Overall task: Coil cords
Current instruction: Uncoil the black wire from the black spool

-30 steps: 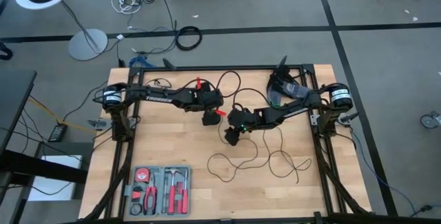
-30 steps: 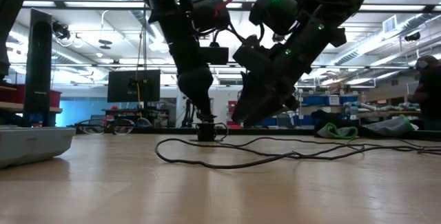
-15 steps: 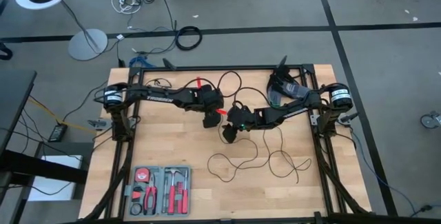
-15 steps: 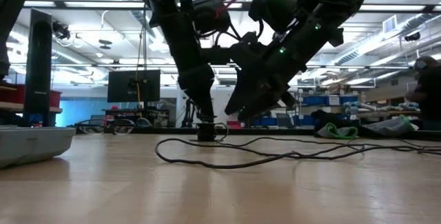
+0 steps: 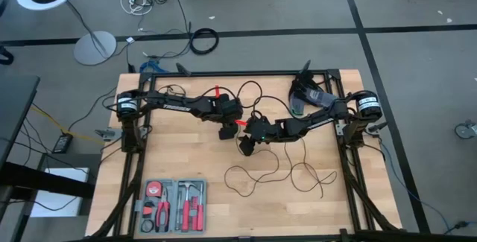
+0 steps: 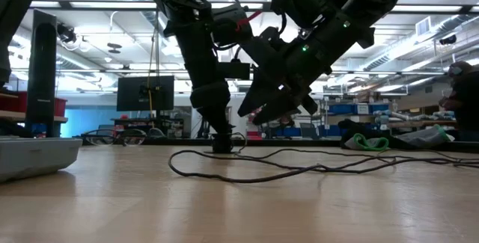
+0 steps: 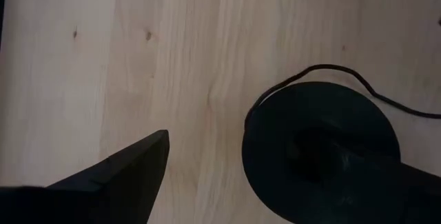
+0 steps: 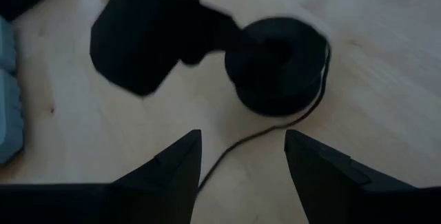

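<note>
The left gripper (image 5: 223, 132) sits just left of the table's centre, pointed down at the puck (image 7: 320, 148). In the left wrist view its fingers stand wide — one on bare wood, the other lying over the puck's far edge, so it grips nothing. The puck rests flat on the wooden table (image 5: 209, 160), a small round black disc with the thin cord leaving its rim.

At about four o'clock from the left gripper, close by, hangs the right gripper (image 5: 247, 147), raised off the table in the low view, its fingers (image 8: 172, 169) apart and empty. From there the puck (image 8: 275, 64) lies straight ahead, the left arm nearer to it.

The cord (image 5: 276, 173) sprawls in loose, uneven loops toward five o'clock of centre — not yet coiled, I judge.
</note>
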### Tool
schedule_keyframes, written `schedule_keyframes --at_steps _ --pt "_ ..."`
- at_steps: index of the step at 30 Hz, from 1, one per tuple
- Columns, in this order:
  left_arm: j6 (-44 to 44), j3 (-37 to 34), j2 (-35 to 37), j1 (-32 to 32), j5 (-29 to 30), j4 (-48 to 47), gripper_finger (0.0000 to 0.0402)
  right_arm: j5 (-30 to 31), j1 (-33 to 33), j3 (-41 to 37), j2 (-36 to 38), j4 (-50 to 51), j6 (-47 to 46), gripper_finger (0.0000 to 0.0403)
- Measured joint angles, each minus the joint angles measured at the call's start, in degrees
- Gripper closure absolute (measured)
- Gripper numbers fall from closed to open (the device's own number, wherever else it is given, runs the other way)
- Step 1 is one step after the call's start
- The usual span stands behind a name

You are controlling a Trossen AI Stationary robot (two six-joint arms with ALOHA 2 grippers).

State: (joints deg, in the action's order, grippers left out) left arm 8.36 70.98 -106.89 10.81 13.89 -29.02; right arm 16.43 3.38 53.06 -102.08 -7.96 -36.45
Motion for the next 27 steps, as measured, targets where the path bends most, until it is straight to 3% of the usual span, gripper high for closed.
schedule_keyframes --at_steps 5,10,16,20,25,27 --pt "0.0 0.0 -0.01 0.0 0.05 0.35 0.0039 1.39 0.19 0.05 -2.61 -2.14 -1.52 0.0194" --pt "0.0 0.0 -0.01 0.07 0.09 0.23 0.0039 -1.0 0.94 1.79 -10.14 -7.12 -1.98 0.0195" --pt "0.22 0.0 -0.01 0.07 0.12 0.36 0.0039 3.87 1.78 6.41 -13.87 -4.22 1.91 0.0215" --pt "0.24 0.0 -0.01 0.09 0.46 0.54 0.0039 5.46 2.07 8.36 -13.99 1.11 5.23 0.0264" --pt "0.28 0.02 -0.01 0.09 1.24 0.66 0.0039 4.42 1.82 8.85 -13.77 7.52 5.22 0.038" --pt "0.33 0.02 -0.01 0.09 1.44 0.58 0.0039 3.92 2.19 8.87 -13.48 8.93 5.34 0.0392"
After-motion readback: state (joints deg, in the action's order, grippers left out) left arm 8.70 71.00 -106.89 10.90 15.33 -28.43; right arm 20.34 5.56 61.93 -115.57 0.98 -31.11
